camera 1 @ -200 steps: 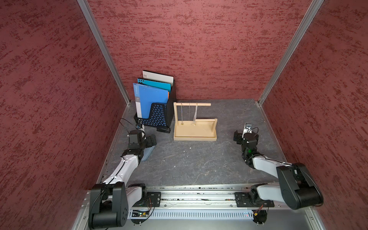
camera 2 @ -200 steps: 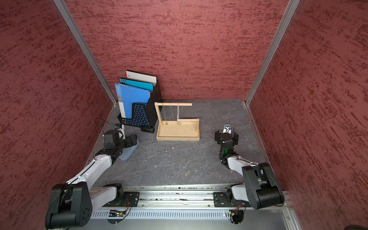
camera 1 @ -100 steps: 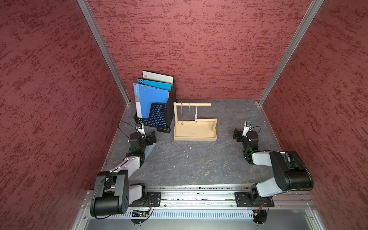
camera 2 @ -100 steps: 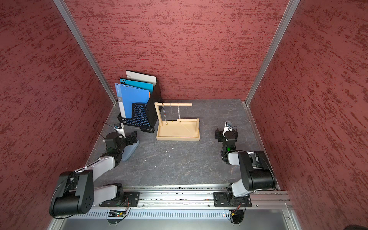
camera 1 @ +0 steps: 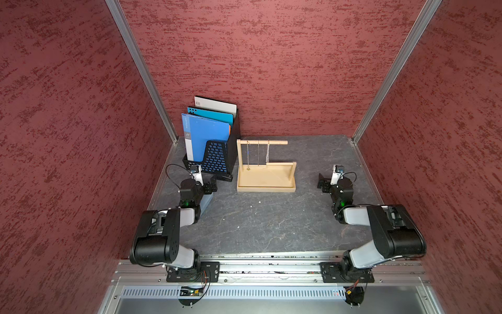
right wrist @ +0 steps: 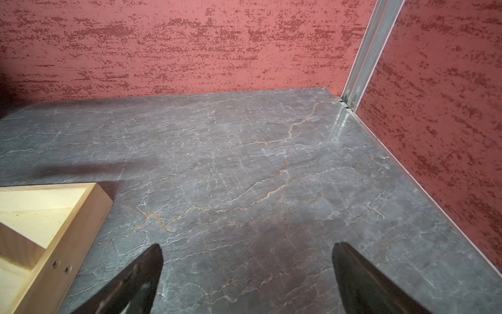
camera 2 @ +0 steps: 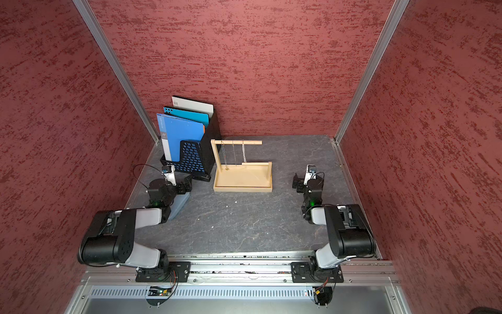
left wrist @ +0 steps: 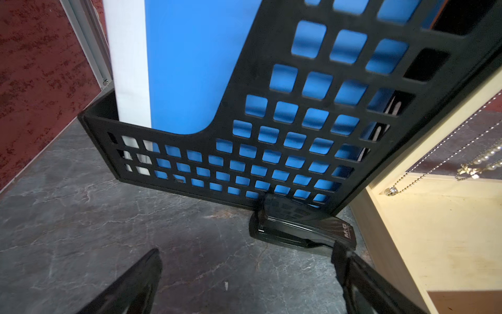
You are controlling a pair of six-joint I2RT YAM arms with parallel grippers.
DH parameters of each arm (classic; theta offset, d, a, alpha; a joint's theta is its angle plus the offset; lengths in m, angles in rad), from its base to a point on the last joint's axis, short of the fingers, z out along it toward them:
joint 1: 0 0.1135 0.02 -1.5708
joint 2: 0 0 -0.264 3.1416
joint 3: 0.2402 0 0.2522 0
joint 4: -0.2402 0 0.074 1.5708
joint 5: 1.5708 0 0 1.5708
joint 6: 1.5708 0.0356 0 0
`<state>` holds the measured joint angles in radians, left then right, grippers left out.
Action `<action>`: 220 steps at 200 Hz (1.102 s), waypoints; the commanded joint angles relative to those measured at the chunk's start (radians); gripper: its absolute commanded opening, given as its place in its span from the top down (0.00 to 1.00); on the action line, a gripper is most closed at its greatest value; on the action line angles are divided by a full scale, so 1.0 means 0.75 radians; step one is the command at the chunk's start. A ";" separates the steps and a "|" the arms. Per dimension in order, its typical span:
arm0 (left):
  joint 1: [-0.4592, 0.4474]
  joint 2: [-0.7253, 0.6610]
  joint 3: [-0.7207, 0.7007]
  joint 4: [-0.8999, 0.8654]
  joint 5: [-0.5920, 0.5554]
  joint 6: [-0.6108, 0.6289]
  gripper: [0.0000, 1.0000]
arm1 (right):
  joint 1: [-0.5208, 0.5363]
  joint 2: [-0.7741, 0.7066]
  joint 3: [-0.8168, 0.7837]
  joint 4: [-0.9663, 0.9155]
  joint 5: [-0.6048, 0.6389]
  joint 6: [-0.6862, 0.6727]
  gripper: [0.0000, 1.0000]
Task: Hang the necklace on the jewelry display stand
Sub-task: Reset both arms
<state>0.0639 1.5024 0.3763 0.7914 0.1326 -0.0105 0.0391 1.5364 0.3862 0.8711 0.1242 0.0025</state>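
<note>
- The pale wooden jewelry display stand (camera 1: 266, 188), a shallow tray base with an upright post and a round crossbar (camera 1: 277, 142), stands at the back of the grey marbled counter (camera 1: 271, 225). It is just beside the black mesh file rack (camera 1: 214, 157) holding blue folders.
- Three thin chain necklaces (camera 1: 258, 153) hang side by side from the crossbar, towards the post. No loose necklace shows on the counter.
- The left fingers (left wrist: 135, 282) are spread wide and empty, low over the counter. They face the rack and a black stapler (left wrist: 298, 231) at its foot.
- The right fingers (right wrist: 135, 277) are spread wide and empty over bare counter beside the tray's corner.
- Step in hand, as judged: the hanging looks done, with both arms folded near their bases. The next move calls only for keeping clear of the chains.
- Room: the counter is open in front of the stand and past the crossbar's free end. The rack side is tight, and a pale blue-grey flat case (camera 2: 179, 204) lies under the left arm.
</note>
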 commanded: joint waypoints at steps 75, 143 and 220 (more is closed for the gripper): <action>-0.016 0.037 0.012 0.119 -0.019 0.032 0.01 | -0.004 0.005 0.001 0.046 -0.020 -0.006 0.01; -0.018 0.039 0.010 0.123 -0.019 0.029 0.00 | -0.005 0.007 0.004 0.045 -0.020 -0.003 0.01; -0.017 0.038 0.010 0.123 -0.018 0.029 0.01 | -0.005 0.009 0.010 0.036 -0.021 -0.005 0.01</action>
<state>0.0555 1.5330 0.3763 0.8692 0.1257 -0.0021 0.0391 1.5364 0.3862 0.8711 0.1234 0.0025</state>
